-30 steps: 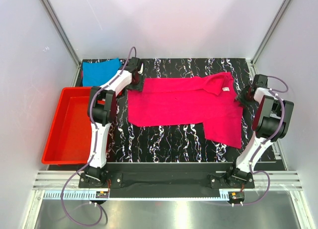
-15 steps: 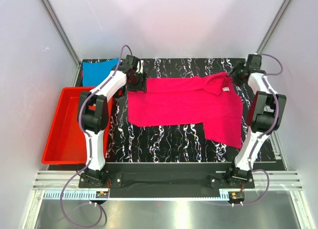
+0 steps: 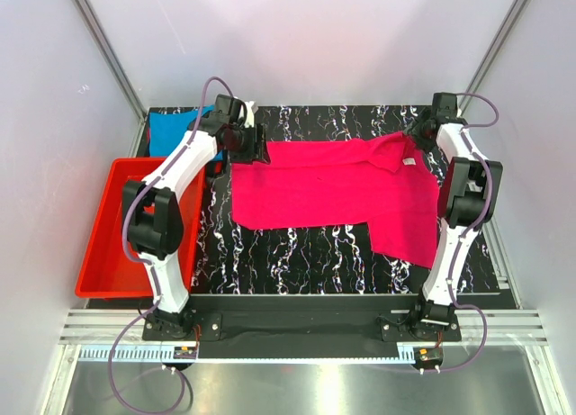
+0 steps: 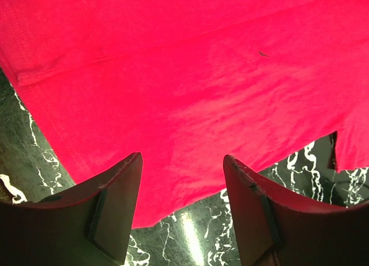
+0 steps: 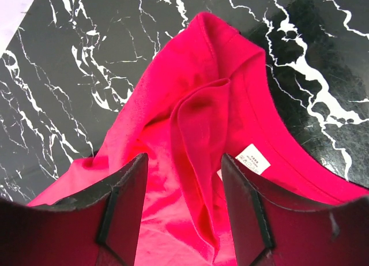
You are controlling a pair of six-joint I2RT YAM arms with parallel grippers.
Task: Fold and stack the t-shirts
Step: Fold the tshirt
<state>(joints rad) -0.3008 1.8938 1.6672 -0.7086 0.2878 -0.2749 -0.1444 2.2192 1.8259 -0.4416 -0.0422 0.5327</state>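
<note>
The magenta-pink t-shirt (image 3: 333, 185) lies spread across the black marble table, partly folded, with its collar and white label (image 5: 253, 158) at the back right. The turquoise-blue t-shirt (image 3: 175, 127) lies folded at the back left corner, partly behind the left arm. My left gripper (image 3: 252, 145) is open and empty well above the pink shirt's back left corner; the left wrist view shows its open jaws (image 4: 181, 157) over the shirt's edge (image 4: 173, 75). My right gripper (image 3: 423, 131) is open and empty above the collar folds (image 5: 196, 133), jaws (image 5: 184, 157) straddling a raised fold.
A rigid red plastic tray (image 3: 130, 226) sits at the left, off the table's left edge, beside the left arm. White walls and frame posts close in the back and sides. Bare marble (image 3: 306, 253) shows in front of the pink shirt.
My right gripper has swung from the shirt's right edge back to the collar corner. My left arm has stretched out, its gripper rising from the shirt's back left corner. The shirts have not moved.
</note>
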